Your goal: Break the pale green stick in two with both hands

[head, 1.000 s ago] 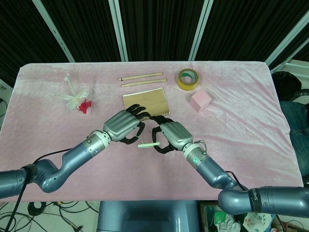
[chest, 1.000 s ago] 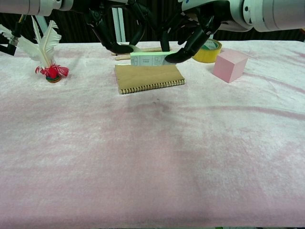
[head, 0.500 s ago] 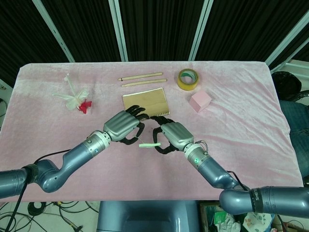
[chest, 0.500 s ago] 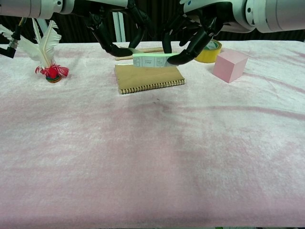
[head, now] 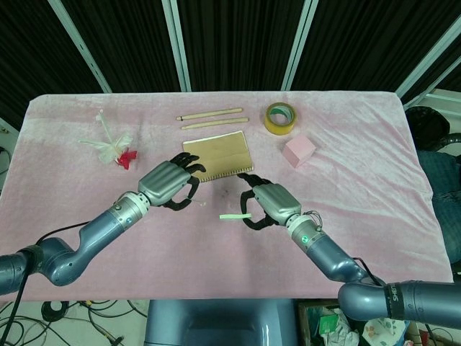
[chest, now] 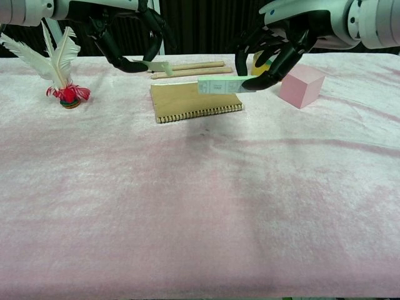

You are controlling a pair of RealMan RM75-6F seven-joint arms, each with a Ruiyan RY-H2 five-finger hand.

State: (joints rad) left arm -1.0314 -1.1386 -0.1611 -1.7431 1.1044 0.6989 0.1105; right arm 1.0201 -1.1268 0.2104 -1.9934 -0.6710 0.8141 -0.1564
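While both hands hovered above the pink cloth, the pale green stick was in two pieces. The left hand pinched the short piece just left of the brown spiral notebook. The right hand pinched the long piece over the notebook's right edge, well apart from the short piece.

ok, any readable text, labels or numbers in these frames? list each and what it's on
Longer piece of the pale green stick in the right hand: small dark print near its left end, too blurred to read.
Right arm: white lettering near the elbow, cut by the frame edge, not legible.
Tape roll, pink cube, notebook: no text visible.
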